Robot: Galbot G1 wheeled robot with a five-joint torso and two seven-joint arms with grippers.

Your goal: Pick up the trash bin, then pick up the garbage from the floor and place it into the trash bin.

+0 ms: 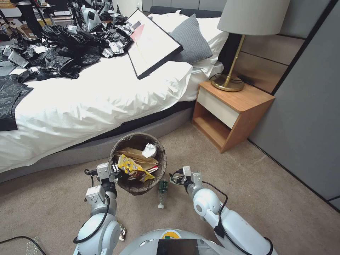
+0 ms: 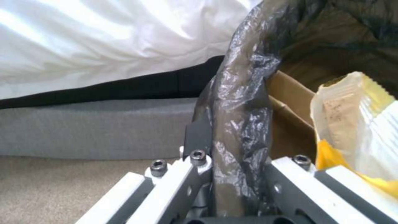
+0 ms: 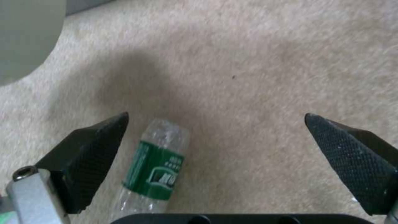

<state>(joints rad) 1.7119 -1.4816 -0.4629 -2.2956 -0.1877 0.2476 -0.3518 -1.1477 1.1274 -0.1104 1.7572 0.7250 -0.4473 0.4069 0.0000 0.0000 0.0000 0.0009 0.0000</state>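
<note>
Beige carpet (image 1: 276,198) underfoot, beside a bed with a white duvet (image 1: 88,102) heaped with black bags (image 1: 60,53) at its far end. Left gripper (image 1: 115,171) clamped on the bag-covered rim of the trash bin (image 1: 124,143), one finger inside, one outside, seen close in the left wrist view (image 2: 232,186). Inside the bin: a tan paper bag (image 1: 136,156), a yellow snack packet (image 1: 132,168) just right of the left gripper, and a white tissue (image 1: 149,150) beyond. Between the grippers, lying on the carpet: a small green-labelled bottle (image 1: 162,193). Right gripper (image 1: 176,178) spread wide, low over the carpet, the bottle (image 3: 155,168) near one finger (image 3: 89,158). Farther right: a wooden nightstand (image 1: 232,109) with a brass lamp (image 1: 233,53), against a grey wall.
</note>
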